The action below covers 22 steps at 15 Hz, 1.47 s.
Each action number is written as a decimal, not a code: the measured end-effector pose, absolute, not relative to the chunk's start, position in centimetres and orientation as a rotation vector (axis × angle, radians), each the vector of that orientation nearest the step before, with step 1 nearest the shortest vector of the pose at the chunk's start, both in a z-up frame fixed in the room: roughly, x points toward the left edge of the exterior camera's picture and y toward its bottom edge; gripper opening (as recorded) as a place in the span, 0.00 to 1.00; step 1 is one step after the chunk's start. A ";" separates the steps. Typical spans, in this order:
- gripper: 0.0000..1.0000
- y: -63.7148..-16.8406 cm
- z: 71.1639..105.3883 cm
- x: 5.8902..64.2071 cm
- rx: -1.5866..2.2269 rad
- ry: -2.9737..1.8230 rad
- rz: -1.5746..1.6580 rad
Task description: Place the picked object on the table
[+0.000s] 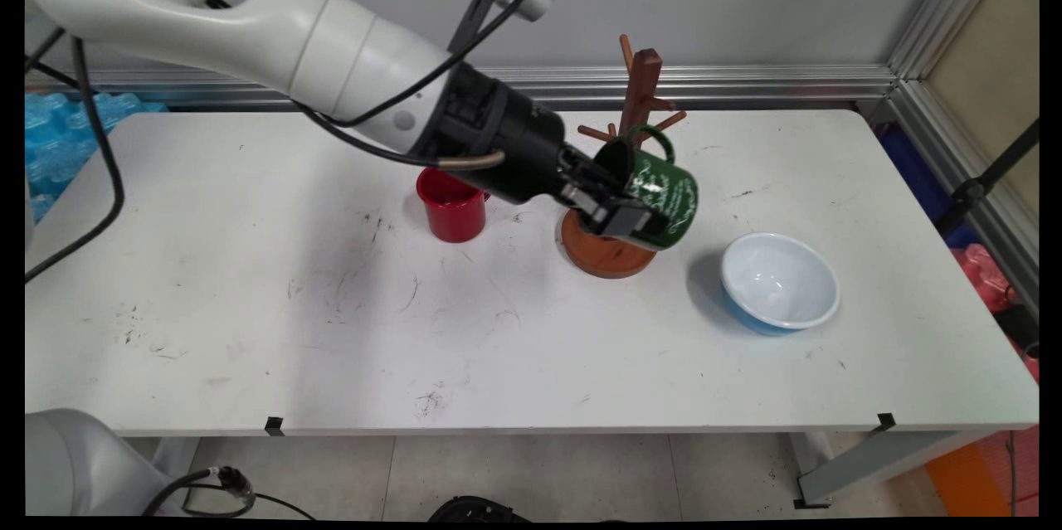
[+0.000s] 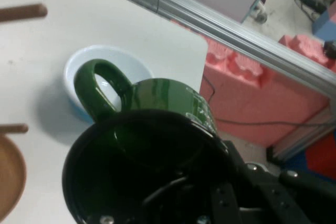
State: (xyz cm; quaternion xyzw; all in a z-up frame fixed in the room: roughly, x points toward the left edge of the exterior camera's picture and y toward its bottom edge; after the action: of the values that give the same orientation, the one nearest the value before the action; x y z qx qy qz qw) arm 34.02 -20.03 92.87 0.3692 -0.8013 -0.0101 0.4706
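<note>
Black two-finger gripper [image 1: 621, 213] is clamped on the rim wall of a dark green glazed mug with white lettering [image 1: 664, 198], one finger inside the mouth, one outside. The mug is held off the table, tipped on its side, mouth toward the wrist, loop handle [image 2: 97, 90] on top.

It hangs right beside the brown wooden mug tree [image 1: 639, 99], handle near the pegs, above the tree's round base [image 1: 606, 255], roughly mid-table toward the far edge.

Handling, my read: rigid, smooth glaze, likely slippery and chip-prone, moderate weight. A rim pinch works but can pivot; the handle is the other option.

A light blue bowl with a white inside [image 1: 780, 281] sits toward the white table's [image 1: 249, 306] right edge. A red cylindrical cup [image 1: 452, 205] stands just left of the tree base.
</note>
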 end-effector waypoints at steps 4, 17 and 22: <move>0.00 -19.4 93.2 35.4 0.915 -2.016 -0.009; 0.00 -21.0 94.0 38.4 0.848 -2.339 0.075; 0.00 -21.3 93.7 38.8 0.772 -2.485 0.077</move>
State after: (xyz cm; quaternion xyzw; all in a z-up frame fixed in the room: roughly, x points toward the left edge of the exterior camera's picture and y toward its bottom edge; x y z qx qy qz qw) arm 38.79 -21.31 93.71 0.2860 -0.9202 0.0285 0.2658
